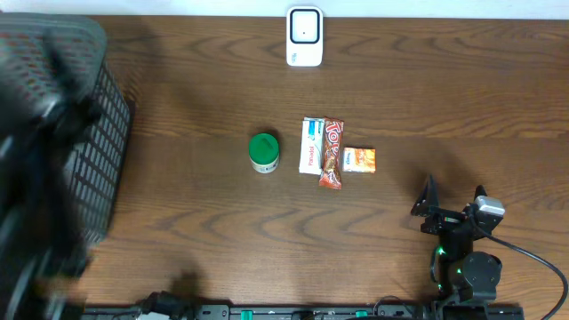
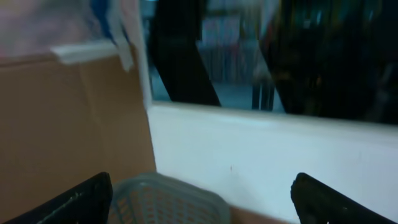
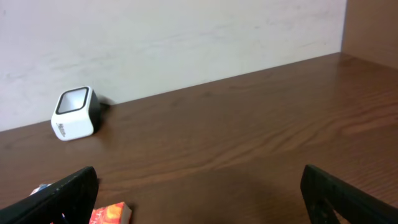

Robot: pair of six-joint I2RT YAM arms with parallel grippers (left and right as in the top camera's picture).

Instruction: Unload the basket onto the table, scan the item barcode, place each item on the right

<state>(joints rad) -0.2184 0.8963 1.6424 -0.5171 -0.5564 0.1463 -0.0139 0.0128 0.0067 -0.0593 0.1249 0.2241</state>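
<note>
The white barcode scanner [image 1: 304, 36] stands at the table's far edge and also shows in the right wrist view as a small white scanner [image 3: 74, 113] by the wall. Mid-table lie a green-lidded jar [image 1: 264, 152], a white box [image 1: 310, 144], a red candy bar [image 1: 332, 153] and an orange box [image 1: 360, 160]. My right gripper [image 1: 453, 200] sits low at the near right, open and empty, with the orange box [image 3: 111, 214] well off to its left. My left gripper [image 2: 202, 182] is open and empty, above the grey basket [image 2: 168, 199]; its arm is a dark blur overhead.
A dark mesh basket [image 1: 98, 133] fills the table's left end. A white wall runs behind the table. A cardboard panel [image 2: 68, 118] stands at the left beyond the basket. The right arm's base and cable [image 1: 524, 253] sit at the near right edge.
</note>
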